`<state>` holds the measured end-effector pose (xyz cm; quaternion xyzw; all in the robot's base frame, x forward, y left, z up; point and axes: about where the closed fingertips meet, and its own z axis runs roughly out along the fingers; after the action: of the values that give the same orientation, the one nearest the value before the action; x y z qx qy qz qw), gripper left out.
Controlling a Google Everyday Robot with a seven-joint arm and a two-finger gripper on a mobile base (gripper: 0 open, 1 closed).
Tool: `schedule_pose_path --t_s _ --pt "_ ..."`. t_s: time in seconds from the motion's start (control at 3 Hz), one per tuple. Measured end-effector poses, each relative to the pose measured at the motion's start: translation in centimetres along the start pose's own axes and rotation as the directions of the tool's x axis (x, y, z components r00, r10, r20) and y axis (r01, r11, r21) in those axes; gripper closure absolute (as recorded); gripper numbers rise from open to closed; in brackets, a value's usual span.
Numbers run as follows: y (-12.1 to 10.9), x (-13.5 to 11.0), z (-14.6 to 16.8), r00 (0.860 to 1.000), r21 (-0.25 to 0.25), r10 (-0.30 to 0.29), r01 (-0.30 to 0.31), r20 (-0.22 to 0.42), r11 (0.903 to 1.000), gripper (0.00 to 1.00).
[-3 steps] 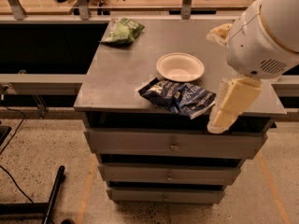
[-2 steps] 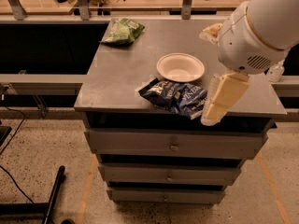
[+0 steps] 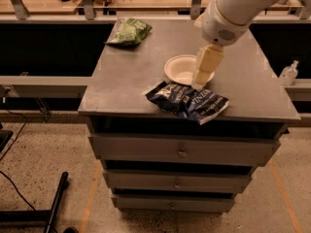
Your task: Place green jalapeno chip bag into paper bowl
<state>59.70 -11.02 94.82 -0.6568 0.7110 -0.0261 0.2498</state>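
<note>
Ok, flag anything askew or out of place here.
The dark-blue chip bag lies crumpled and askew at the cabinet's front edge, one corner seemingly overhanging. The green chip bag sits far back, apart from the bowl. The gripper hangs over the bowl's rim.

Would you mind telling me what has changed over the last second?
The gripper moved left, from the right end of the blue chip bag to the right side of the paper bowl, holding nothing. The green jalapeno chip bag, bowl and blue bag stayed put.
</note>
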Motion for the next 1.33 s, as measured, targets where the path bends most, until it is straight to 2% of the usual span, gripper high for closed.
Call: schedule_pose_path --t_s 0.33,0.67,1.0,1.33 --pt "-5.8 -0.2 4.4 0.995 -0.006 0.100 -0.100 -0.007 0.9950 0.00" --pt "-8.4 -0.8 3.6 0.993 0.040 0.118 -0.119 0.022 0.9921 0.00" --pt "-8.4 -0.8 3.6 0.993 0.039 0.119 -0.120 0.023 0.9920 0.00" --pt "-10.4 -3.2 5.5 0.983 0.057 0.141 -0.148 0.114 0.9873 0.00"
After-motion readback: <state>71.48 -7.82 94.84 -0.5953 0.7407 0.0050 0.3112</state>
